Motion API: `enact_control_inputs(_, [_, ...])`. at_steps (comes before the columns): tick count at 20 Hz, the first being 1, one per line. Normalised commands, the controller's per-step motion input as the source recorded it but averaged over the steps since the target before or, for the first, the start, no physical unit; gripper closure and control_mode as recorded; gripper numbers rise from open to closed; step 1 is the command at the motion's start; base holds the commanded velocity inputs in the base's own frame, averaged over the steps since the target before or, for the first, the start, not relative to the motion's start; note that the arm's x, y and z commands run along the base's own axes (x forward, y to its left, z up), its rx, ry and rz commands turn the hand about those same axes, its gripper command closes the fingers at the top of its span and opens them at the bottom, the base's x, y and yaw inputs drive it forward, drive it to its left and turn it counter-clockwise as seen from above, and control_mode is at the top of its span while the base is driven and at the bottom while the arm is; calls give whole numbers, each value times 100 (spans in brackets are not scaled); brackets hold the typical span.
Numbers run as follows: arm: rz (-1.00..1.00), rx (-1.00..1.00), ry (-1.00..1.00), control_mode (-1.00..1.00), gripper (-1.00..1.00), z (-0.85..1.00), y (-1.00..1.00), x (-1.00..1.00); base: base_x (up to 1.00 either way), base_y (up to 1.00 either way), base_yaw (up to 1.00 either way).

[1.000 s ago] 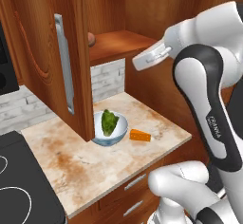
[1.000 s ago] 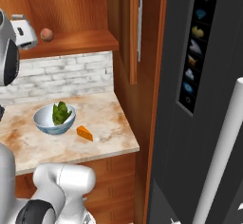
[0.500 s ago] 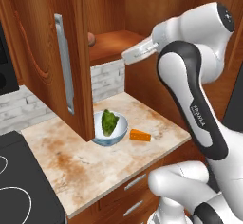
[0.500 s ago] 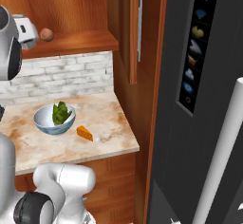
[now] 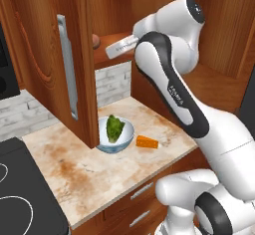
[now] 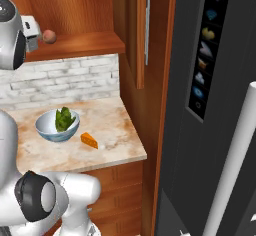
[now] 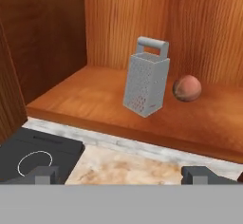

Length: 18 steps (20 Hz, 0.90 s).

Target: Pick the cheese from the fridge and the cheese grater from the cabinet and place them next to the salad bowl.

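In the hand view the grey cheese grater (image 7: 146, 78) stands upright on the cabinet shelf (image 7: 95, 99), straight ahead and some way off. My gripper (image 7: 122, 175) is open, its fingertips (image 7: 45, 174) wide apart with nothing between them. In the left base view the gripper (image 5: 108, 51) reaches into the open cabinet (image 5: 45, 55) at shelf height. Below on the counter, the salad bowl (image 5: 115, 134) holds green leaves. The orange cheese wedge (image 5: 147, 142) lies just right of it, also seen as cheese (image 6: 90, 140) beside the bowl (image 6: 57, 125).
A small brown round lump (image 7: 187, 88) sits on the shelf right of the grater. The open cabinet door with its silver handle (image 5: 67, 67) hangs left of my hand. A black stove (image 5: 20, 194) borders the counter's left. The dark fridge (image 6: 210, 105) rises at right.
The arm has swung left and forward, carrying the open hand from in front of the cabinet to the shelf opening. Bowl and cheese have stayed put.
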Motion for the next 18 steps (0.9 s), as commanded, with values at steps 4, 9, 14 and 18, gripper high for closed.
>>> enact_control_inputs(4, [0, -1, 15, -100, -100, 0, 48, 46, 0, 0, 0])
enact_control_inputs(9, [0, -3, 14, -100, -100, -1, 38, 45, 0, 0, 0])
enact_control_inputs(14, [0, 0, 0, -100, -100, -4, 7, 33, 0, 0, 0])
enact_control_inputs(18, [0, 0, -14, -100, -100, -17, -5, 20, 0, 0, 0])
